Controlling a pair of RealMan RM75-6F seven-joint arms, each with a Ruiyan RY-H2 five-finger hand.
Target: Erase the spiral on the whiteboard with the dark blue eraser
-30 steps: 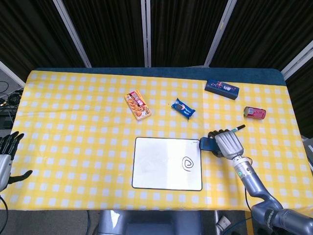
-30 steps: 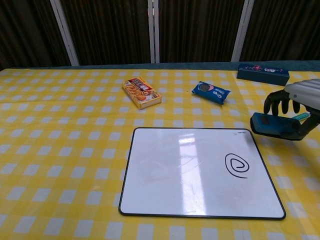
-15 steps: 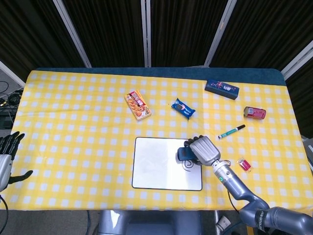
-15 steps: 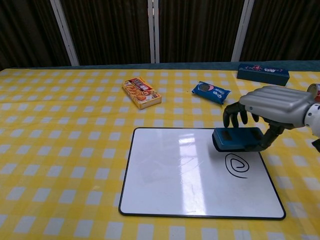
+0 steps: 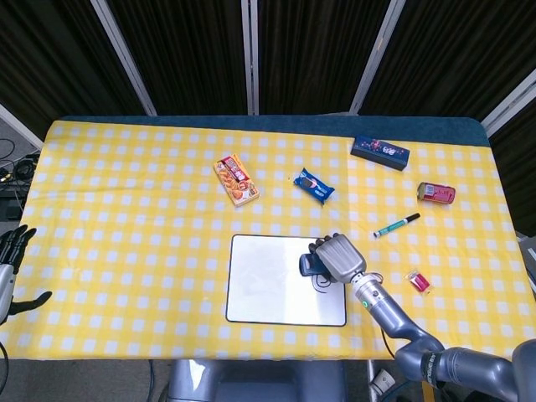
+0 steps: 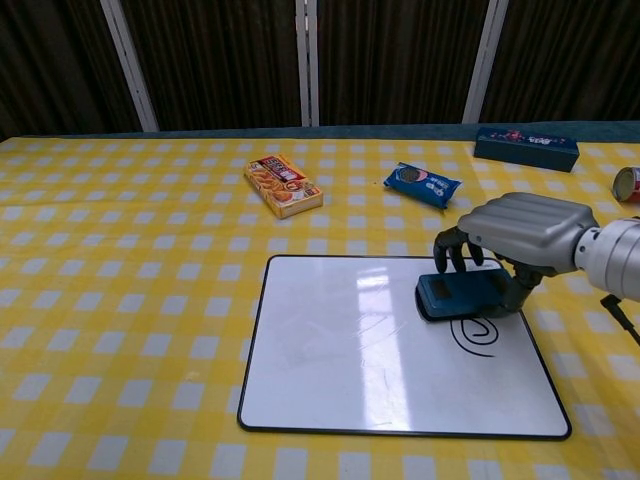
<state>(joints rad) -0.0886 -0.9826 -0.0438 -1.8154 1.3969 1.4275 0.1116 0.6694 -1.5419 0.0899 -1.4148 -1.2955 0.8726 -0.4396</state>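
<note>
1. The whiteboard [image 6: 370, 350] is seen nearest the front edge of the yellow checked table [image 6: 120, 330]; its lower left area is bare white, marked only by glare and faint smudges.
2. The spiral [image 6: 478, 335] is drawn near the board's right edge, and its upper part is covered by the dark blue eraser [image 6: 462, 296]; only the lower curves are visible in the chest view, while in the head view the drawing is mostly hidden under the hand.
3. The eraser is clamped in the right hand [image 6: 520, 232], with fingers curled over its far side and the thumb at its right end. Whether the eraser's underside is touching the board cannot be told.
4. The right forearm is cut off at the right frame edge in the chest view.
5. The left hand [image 5: 10, 260] is caught only at the left edge of the head view, off the table, partly cropped, with fingers apart and nothing held.
6. A small red object [image 5: 417, 281] lies right of the board; its kind cannot be made out.
7. A marker [image 5: 397, 224] lies beyond it, well apart from the board.
8. Farther back, an orange snack box [image 6: 284, 185] and a blue snack packet [image 6: 422, 184] are spread out, with open cloth between them and the board.
9. At the far right, a red can [image 5: 436, 193] lies on its side, and a dark blue box [image 5: 380, 152] sits near the table's far edge.
</note>
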